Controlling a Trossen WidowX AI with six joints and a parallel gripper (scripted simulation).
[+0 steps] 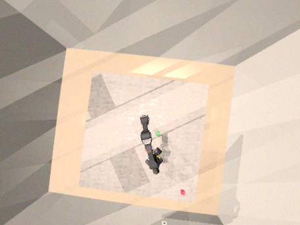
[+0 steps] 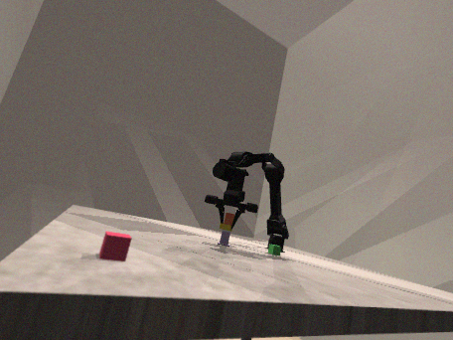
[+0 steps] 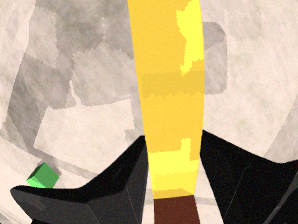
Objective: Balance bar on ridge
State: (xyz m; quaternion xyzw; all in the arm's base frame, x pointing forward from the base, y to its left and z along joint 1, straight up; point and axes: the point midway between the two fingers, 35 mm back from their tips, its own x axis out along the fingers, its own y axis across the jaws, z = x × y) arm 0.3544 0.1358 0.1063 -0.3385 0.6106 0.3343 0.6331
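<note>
The bar [image 2: 226, 228] [image 3: 166, 76] is long, with orange and yellow bands. It lies nearly level, and the purple ridge stands on the table [image 2: 199, 278] under it. My gripper [image 2: 227, 219] [image 3: 172, 139] is shut on the bar. In the wrist view the black fingers flank the yellow stretch. A small green block [image 1: 158, 133] [image 2: 273, 250] [image 3: 43, 177] sits on the table beside the arm's base, a short way from the bar. I cannot make out any other ridge shape.
A red cube [image 1: 182, 191] [image 2: 115, 246] lies far off near the table's front corner. The arm [image 1: 149, 148] [image 2: 273, 199] arches over the middle of the table. The table's front edge [image 2: 224, 298] is close to the exterior camera.
</note>
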